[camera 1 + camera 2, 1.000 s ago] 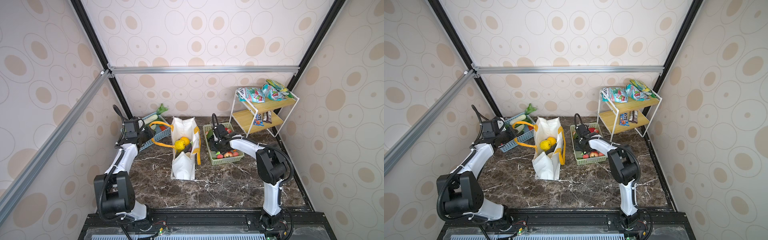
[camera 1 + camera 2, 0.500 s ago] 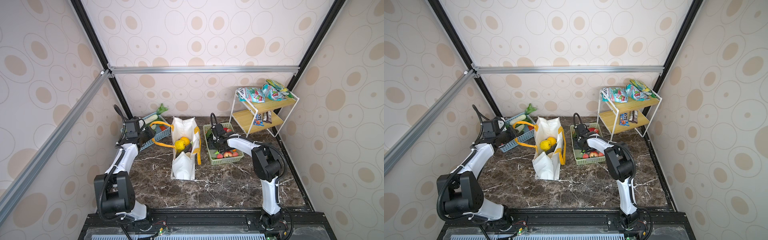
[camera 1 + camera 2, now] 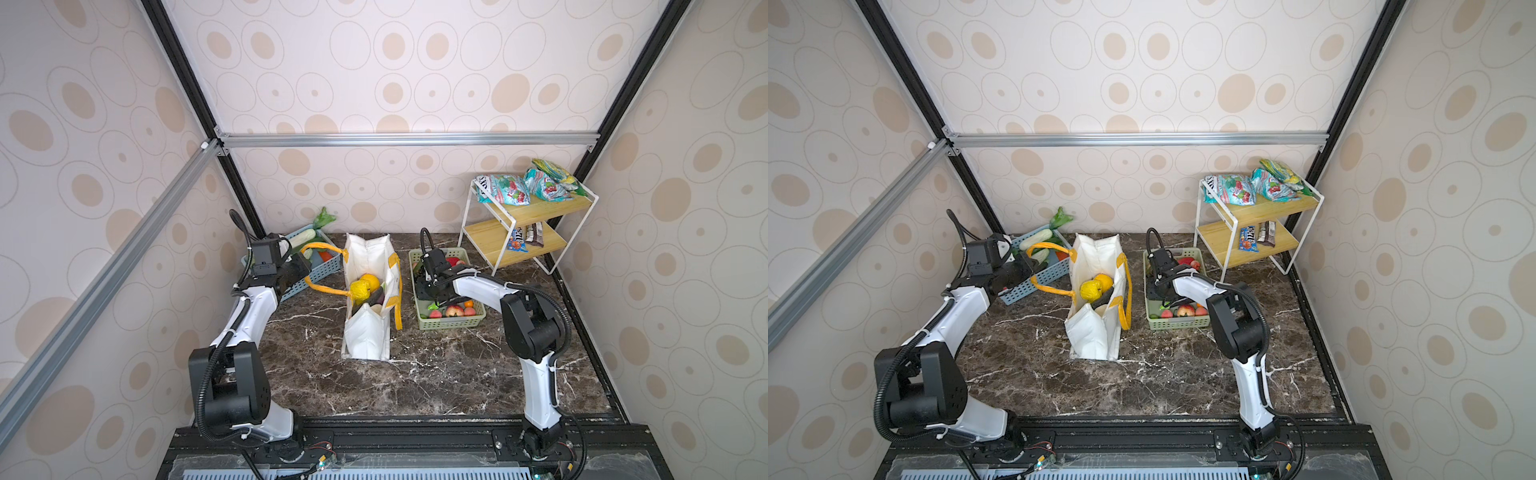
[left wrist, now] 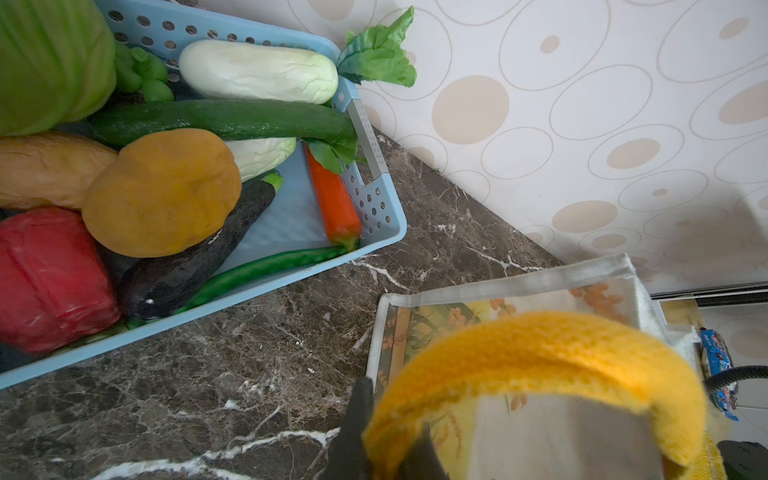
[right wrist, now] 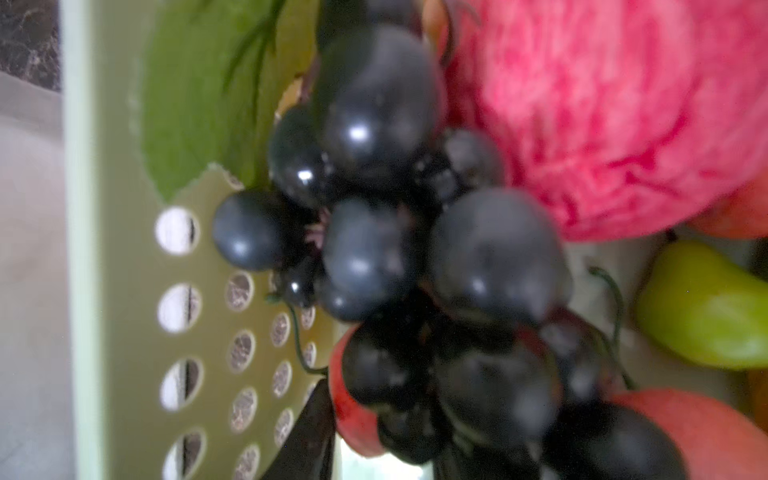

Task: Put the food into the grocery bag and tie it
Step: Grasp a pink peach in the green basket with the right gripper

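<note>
Bright even light; rt wrist view blurry, grapes (image 5: pixel 415 257) soft.

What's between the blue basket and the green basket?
The grocery bag stands open between the blue basket and green basket, in both top views.

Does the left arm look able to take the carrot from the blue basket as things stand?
Probably not yet: the left gripper is shut on the bag handle and must release it first. The carrot itself lies mostly uncovered.

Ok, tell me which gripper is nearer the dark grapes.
Right. The right gripper is in the green basket, right at the dark grapes; the left gripper is left of the grocery bag, shut on its yellow handle.
</note>
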